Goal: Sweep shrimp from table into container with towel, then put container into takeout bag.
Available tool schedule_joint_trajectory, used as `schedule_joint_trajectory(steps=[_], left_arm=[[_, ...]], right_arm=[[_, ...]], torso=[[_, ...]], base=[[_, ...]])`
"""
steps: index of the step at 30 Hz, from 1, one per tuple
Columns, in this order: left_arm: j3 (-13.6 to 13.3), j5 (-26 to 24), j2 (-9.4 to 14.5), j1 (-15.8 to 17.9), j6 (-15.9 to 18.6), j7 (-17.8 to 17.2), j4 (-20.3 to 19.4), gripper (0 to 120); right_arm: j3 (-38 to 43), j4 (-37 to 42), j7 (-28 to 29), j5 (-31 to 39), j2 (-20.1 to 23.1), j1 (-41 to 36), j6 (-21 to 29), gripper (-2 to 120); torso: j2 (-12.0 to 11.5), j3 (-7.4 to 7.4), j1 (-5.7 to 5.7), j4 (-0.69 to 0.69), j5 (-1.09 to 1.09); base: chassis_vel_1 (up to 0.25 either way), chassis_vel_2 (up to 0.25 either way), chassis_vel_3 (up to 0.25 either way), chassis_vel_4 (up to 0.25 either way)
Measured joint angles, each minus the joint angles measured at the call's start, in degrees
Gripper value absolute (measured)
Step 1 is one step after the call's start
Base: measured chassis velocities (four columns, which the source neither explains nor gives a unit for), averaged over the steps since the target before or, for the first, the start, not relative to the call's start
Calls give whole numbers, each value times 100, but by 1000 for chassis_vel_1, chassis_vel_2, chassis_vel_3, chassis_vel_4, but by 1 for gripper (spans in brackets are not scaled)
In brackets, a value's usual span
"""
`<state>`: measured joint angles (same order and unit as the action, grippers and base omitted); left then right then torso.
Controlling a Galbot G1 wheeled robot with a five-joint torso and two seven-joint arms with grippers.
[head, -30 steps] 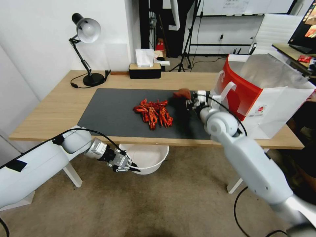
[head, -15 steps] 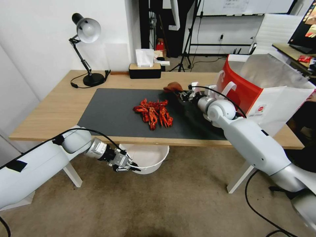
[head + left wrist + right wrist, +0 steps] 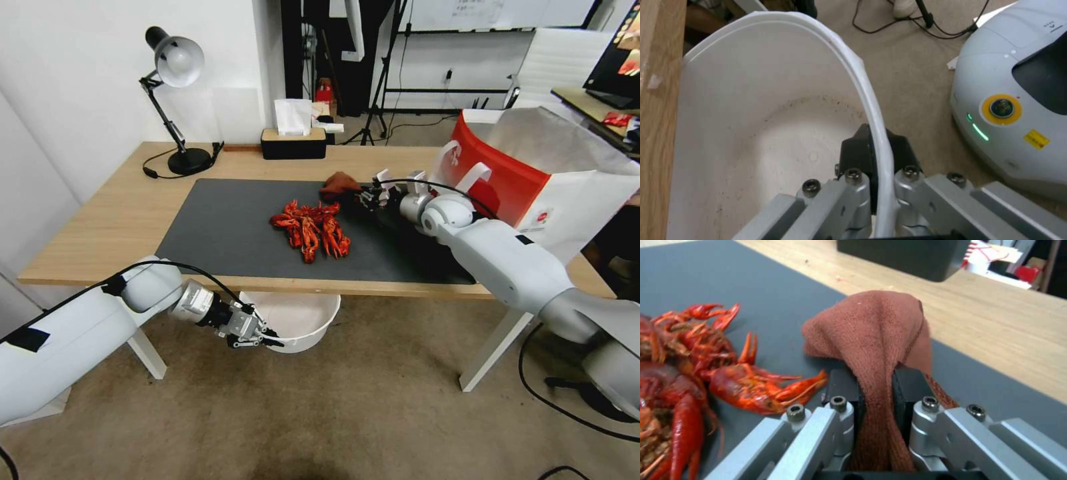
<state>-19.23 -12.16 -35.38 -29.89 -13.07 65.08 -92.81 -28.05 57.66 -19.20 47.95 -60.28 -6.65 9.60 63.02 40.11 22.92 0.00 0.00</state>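
Holding the container (image 3: 300, 323) by its rim below the near table (image 3: 127, 220) edge, left gripper (image 3: 257, 337) is clamped on the white wall at 6 o'clock. Shrimp (image 3: 310, 228) heaped mid-mat (image 3: 220, 227). Right gripper (image 3: 365, 197) pinches the towel (image 3: 339, 183) just beyond the heap at 1 o'clock. Takeout bag (image 3: 567, 193) stands open at 3 o'clock.

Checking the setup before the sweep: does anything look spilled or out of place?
Only the shrimp, heaped loose on the table's dark mat. The left hand grips the container's rim below the table edge; the right hand pinches the towel behind the heap.
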Motion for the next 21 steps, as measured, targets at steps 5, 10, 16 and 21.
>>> schedule_joint_trajectory(steps=[5, 10, 16, 21], left_arm=[[-59, 2, -35, 16, 24, 0, -41, 0], [-172, 17, -60, 72, 41, 0, -77, 0], [-371, 131, -162, 250, 66, 2, -72, 0], [-458, 162, -206, 361, 68, 7, 5, 0]], right_arm=[[-37, 81, 52, -46, -72, -130, -22, 10], [-37, 217, 66, -61, -39, -227, -14, 10], [-31, 438, 93, -63, 52, -336, 14, 10], [-20, 604, 101, -56, 136, -400, 39, 10]], torso=[[0, -1, -1, 0, 0], [0, -1, -1, 0, 0], [0, -1, -1, -1, 0], [0, -1, -1, -1, 0]], base=[[0, 0, 0, 0], [0, 0, 0, 0], [0, 0, 0, 0], [0, 0, 0, 0]])
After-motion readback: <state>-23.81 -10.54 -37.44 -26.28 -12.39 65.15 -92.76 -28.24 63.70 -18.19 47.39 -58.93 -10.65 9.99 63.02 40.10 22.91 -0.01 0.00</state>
